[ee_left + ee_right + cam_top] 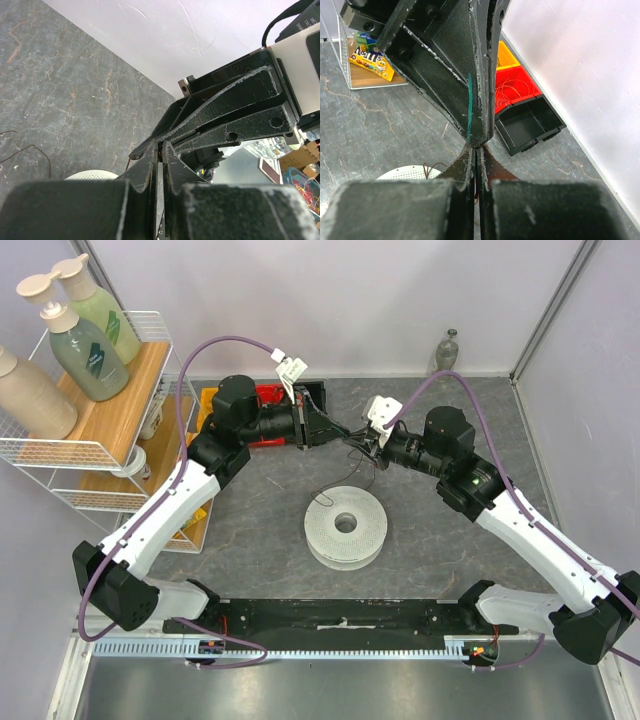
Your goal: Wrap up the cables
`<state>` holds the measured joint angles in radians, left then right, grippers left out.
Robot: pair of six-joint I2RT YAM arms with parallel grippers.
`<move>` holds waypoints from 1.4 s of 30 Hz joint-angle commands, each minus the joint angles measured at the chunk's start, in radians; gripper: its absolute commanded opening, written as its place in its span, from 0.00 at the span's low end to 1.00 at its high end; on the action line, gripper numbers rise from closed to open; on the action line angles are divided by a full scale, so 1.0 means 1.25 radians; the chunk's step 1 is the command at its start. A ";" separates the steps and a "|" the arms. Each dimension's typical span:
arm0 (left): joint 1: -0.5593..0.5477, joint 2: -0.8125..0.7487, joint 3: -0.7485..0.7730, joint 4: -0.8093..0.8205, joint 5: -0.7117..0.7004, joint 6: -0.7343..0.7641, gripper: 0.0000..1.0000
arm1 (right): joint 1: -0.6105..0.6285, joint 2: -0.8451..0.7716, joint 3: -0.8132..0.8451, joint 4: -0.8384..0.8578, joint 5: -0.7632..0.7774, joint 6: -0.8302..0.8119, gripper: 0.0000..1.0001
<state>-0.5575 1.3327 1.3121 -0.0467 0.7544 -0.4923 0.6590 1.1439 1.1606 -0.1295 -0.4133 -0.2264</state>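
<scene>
The two arms are bolted at the near edge of the table [250, 540] and lean away from it and inward, elbows out, forearms converging over the far half of the grey surface. Between them, nearer than the grippers, a white spool [345, 548] lies flat on the table with its hole facing up.

The cables [322, 494] are a hair-thin dark wire hanging slack above the table just beyond the spool. It curls in a loose loop there and then runs roughly near-to-far, rising towards the point where the grippers meet. The left wrist view shows another curved stretch of it in the air above the bare table.

The left gripper [345, 436] points to the right and the right gripper [368, 446] points to the left, so they meet tip to tip above the table. The left fingers [147, 165] are drawn almost together, with only a slit between them. The right fingers [465, 165] are closed too. The wire is too fine to tell whether either pair pinches it.

Beyond the left gripper, red, yellow and black bins [268, 395] sit against the back wall. A wire shelf [120, 390] with bottles stands at the far left, and a small bottle [448, 348] is in the far corner.
</scene>
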 commanded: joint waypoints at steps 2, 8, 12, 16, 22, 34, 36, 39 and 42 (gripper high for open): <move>-0.006 0.005 0.027 0.015 0.003 -0.023 0.02 | 0.003 -0.005 0.037 0.034 0.004 0.001 0.00; 0.001 -0.003 0.033 0.035 0.001 -0.038 0.02 | 0.002 -0.022 0.020 0.020 0.032 0.002 0.39; 0.024 -0.002 0.028 0.081 0.021 -0.086 0.02 | -0.004 -0.050 0.003 0.024 0.042 -0.004 0.43; 0.046 0.003 0.013 0.149 0.070 -0.140 0.02 | -0.020 -0.082 -0.015 0.024 0.014 -0.012 0.37; 0.053 0.006 -0.005 0.217 0.127 -0.187 0.02 | -0.039 -0.094 -0.017 0.020 -0.045 -0.005 0.54; 0.052 0.005 -0.007 0.195 0.133 -0.158 0.02 | -0.038 -0.047 0.036 0.044 -0.107 0.024 0.49; 0.052 0.004 -0.008 0.188 0.130 -0.147 0.02 | -0.038 -0.051 0.031 0.042 -0.107 0.023 0.49; 0.051 0.002 -0.010 0.177 0.124 -0.131 0.02 | -0.038 -0.050 0.034 0.042 -0.109 0.031 0.49; 0.051 0.003 -0.009 0.163 0.122 -0.117 0.02 | -0.038 -0.047 0.040 0.045 -0.096 0.035 0.48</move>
<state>-0.4931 1.3350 1.3022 0.1604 0.8940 -0.6849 0.6121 1.0878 1.1553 -0.1131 -0.5270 -0.2062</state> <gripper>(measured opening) 0.033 0.487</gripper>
